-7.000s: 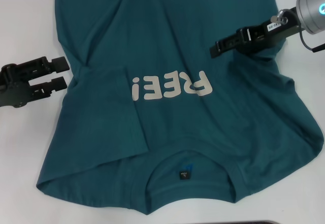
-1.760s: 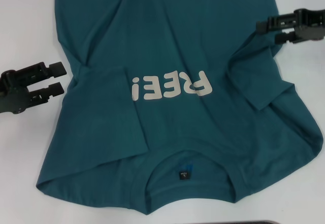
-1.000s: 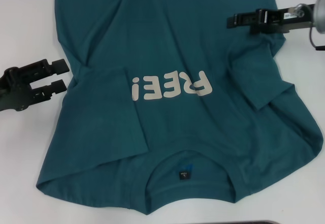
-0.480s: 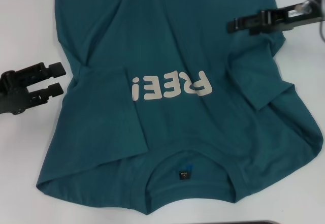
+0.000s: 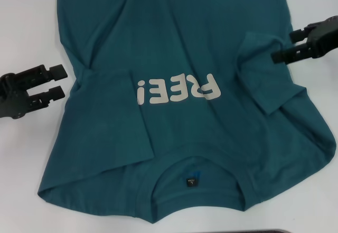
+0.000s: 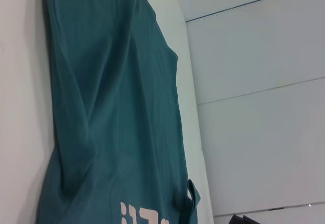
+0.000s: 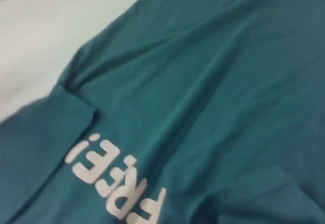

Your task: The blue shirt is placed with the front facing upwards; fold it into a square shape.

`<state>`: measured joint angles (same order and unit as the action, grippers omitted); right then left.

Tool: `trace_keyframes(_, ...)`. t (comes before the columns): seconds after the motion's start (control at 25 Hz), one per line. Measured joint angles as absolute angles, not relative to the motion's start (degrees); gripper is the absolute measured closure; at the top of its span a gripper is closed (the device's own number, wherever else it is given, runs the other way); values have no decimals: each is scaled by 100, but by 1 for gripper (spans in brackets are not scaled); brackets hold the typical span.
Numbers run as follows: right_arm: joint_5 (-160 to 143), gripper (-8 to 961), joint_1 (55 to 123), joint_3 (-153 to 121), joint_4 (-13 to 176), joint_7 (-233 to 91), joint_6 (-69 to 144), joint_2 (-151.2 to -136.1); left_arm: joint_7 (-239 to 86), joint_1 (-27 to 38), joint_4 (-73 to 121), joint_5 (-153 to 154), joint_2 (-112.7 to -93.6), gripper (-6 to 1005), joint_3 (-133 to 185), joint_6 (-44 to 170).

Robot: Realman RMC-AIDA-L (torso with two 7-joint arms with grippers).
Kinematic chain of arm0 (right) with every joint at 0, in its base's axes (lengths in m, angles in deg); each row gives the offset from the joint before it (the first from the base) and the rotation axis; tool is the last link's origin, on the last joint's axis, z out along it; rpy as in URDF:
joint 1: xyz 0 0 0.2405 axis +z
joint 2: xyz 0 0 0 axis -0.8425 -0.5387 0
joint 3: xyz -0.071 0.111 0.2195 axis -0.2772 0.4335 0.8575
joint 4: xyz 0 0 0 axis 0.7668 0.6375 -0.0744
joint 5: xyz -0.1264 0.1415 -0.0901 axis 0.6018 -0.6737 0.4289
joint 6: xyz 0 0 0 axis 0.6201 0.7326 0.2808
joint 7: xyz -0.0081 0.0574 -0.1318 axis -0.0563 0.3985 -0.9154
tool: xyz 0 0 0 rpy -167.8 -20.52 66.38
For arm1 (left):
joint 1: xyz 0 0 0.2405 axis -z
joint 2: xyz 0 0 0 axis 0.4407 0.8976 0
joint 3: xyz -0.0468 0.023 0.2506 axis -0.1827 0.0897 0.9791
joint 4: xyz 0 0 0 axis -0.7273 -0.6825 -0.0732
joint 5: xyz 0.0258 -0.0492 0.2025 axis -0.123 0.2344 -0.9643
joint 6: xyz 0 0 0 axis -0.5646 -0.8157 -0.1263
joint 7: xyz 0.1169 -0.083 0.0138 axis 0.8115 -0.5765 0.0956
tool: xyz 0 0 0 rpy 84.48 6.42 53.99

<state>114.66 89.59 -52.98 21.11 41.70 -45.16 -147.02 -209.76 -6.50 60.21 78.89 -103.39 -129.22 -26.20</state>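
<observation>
Right end effector (image 5: 283, 45) seen spread open and empty at the right edge of the blue shirt (image 5: 174, 58), shirt laid face-up on the white table (image 5: 26, 21), both sleeves folded inward, left end effector (image 5: 60, 81) open, empty, beside the left edge.
</observation>
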Motion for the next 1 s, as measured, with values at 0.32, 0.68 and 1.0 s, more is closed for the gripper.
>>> trace_keyframes(0.32,12038,37,8967,-5389,2061,4146,-4717,-14837,-21025,-651,6021,7900,-10325,221,-12922,-2644)
trace_keyframes(0.68,12294,37,9043,-5614,1843,4179,-4966,-14864,-21029,-637,6016,7877,-10321,221,-12922,-2627)
trace_keyframes(1.0,12748,37,9001,-5775,1762,4114,-4945,-14899,-21029,-654,6012,7879,-10330,221,-12922,-2622)
